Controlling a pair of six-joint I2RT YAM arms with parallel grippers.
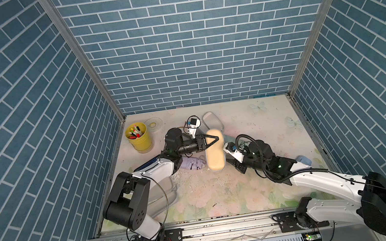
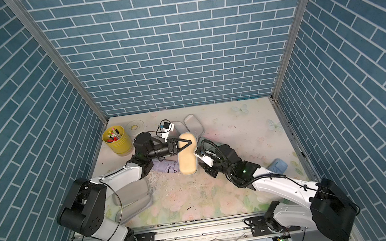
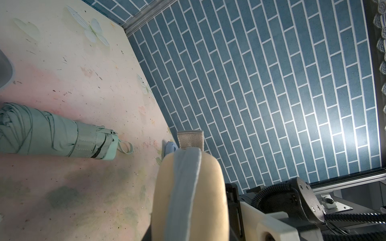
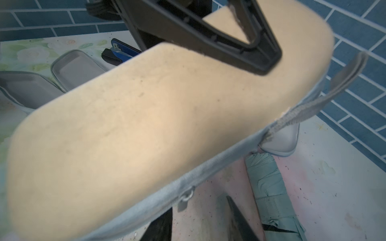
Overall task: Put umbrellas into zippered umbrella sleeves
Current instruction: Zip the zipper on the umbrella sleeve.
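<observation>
The left tool [image 1: 217, 139] pinches the closed beige sleeve [image 1: 215, 159], held clear of the worktop [image 1: 252, 128]. The right tool [image 4: 198, 206] stands spread under its zip edge. A mint umbrella [image 4: 269, 187] lies below the sleeve, a lilac umbrella [image 1: 194, 164] just beside it, and an open sleeve [image 1: 212, 121] behind it.

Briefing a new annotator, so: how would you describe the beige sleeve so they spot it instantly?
On the floral table, look mid-table. The beige sleeve is the long rounded case clamped in the left gripper. Unlike the open sleeves nearby showing grey linings, it is folded shut.
</observation>
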